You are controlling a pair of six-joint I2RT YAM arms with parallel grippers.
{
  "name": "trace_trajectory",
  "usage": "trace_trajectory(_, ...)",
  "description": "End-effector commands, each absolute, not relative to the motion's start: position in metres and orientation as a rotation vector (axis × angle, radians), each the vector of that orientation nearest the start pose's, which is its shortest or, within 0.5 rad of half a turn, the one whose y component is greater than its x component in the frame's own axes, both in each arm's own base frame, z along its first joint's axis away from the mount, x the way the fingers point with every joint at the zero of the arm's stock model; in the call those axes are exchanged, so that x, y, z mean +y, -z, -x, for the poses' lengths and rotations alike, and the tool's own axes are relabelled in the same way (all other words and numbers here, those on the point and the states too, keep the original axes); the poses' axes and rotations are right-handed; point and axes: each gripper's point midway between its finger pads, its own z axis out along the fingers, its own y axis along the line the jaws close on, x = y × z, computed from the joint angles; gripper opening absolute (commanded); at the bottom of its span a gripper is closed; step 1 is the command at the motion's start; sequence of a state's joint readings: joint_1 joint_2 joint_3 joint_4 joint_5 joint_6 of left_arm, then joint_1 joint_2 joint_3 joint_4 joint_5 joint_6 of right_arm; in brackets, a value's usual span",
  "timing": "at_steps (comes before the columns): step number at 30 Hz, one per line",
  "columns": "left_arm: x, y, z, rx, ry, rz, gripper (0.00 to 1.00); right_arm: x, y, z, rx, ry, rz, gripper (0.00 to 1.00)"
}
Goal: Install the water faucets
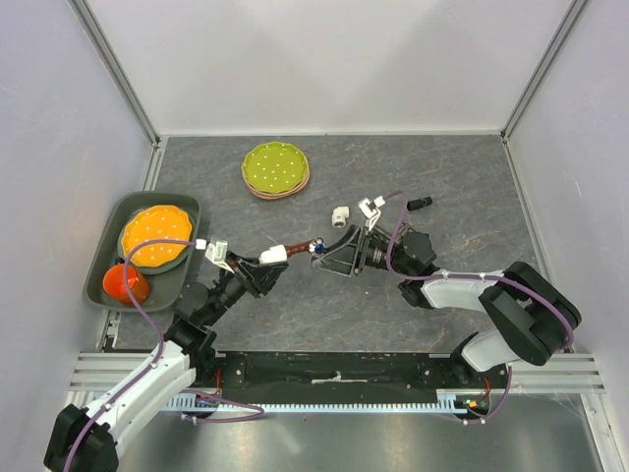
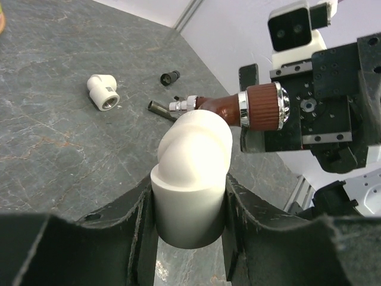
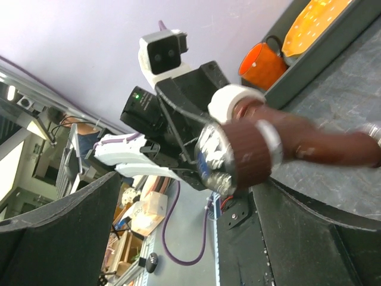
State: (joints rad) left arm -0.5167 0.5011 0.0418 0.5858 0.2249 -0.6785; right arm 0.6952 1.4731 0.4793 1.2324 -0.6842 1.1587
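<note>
My left gripper (image 1: pixel 265 261) (image 2: pixel 187 220) is shut on a white plastic elbow fitting (image 1: pixel 273 255) (image 2: pixel 193 173), held above the table. The reddish-brown faucet (image 1: pixel 298 247) (image 2: pixel 223 107) (image 3: pixel 309 143) sticks out of the elbow's upper end, with its ribbed knob (image 2: pixel 262 106) (image 3: pixel 244 155) toward the right arm. My right gripper (image 1: pixel 320 255) (image 3: pixel 190 190) is open; its jaws stand on either side of the knob, which is nearer one finger. A dark grey metal piece (image 2: pixel 159 109), likely the other faucet, lies on the table, partly hidden behind the elbow.
A second white elbow (image 1: pixel 340 215) (image 2: pixel 103 92) and a short black cylinder (image 1: pixel 420 204) (image 2: pixel 169 77) lie mid-table. Green plates (image 1: pixel 276 169) are stacked at the back. A grey tray (image 1: pixel 169 280) (image 3: pixel 309 77) at left holds an orange plate (image 1: pixel 155 237) and an orange mug (image 1: pixel 125 283) (image 3: pixel 262 62).
</note>
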Motion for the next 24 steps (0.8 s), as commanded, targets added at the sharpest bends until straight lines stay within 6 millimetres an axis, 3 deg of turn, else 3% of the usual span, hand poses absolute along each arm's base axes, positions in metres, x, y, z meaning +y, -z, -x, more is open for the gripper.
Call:
trace_trajectory(1, -0.205, -0.215, -0.192, 1.423, 1.194, -0.229, 0.02, 0.334, -0.266, -0.208, 1.551, -1.874, 0.330, 0.98)
trace_trajectory(7, -0.216, -0.213, -0.183, 1.431, 1.256, -0.310, 0.02, 0.323, -0.263, -0.228, 1.558, -1.770, 0.285, 0.98)
trace_trajectory(11, -0.217, -0.203, -0.192, 1.488, 1.244, -0.265, 0.02, 0.321, -0.273, -0.223, 1.529, -1.780, 0.327, 0.98)
trace_trajectory(14, -0.216, -0.203, -0.196, 1.502, 1.252, -0.227, 0.02, 0.320, -0.269, -0.217, 1.540, -1.757, 0.381, 0.98)
trace_trajectory(17, -0.213, -0.200, -0.205, 1.557, 1.239, -0.136, 0.02, 0.316, -0.253, -0.214, 1.581, -1.656, 0.452, 0.98)
trace_trajectory(18, -0.210, -0.198, -0.209, 1.573, 1.227, -0.097, 0.02, 0.314, -0.236, -0.215, 1.633, -1.578, 0.496, 0.98)
trace_trajectory(20, -0.209, -0.197, -0.212, 1.601, 1.241, -0.037, 0.02, 0.308, -0.233, -0.213, 1.631, -1.496, 0.550, 0.98)
trace_trajectory(21, -0.208, -0.196, -0.214, 1.606, 1.241, -0.007, 0.02, 0.304, -0.220, -0.214, 1.692, -1.448, 0.554, 0.98)
trace_trajectory(23, -0.207, -0.199, -0.215, 1.611, 1.273, 0.045, 0.02, 0.296, -0.219, -0.214, 1.649, -1.322, 0.642, 0.98)
trace_trajectory(24, -0.207, -0.199, -0.216, 1.615, 1.283, 0.066, 0.02, 0.290, -0.208, -0.216, 1.690, -1.268, 0.645, 0.98)
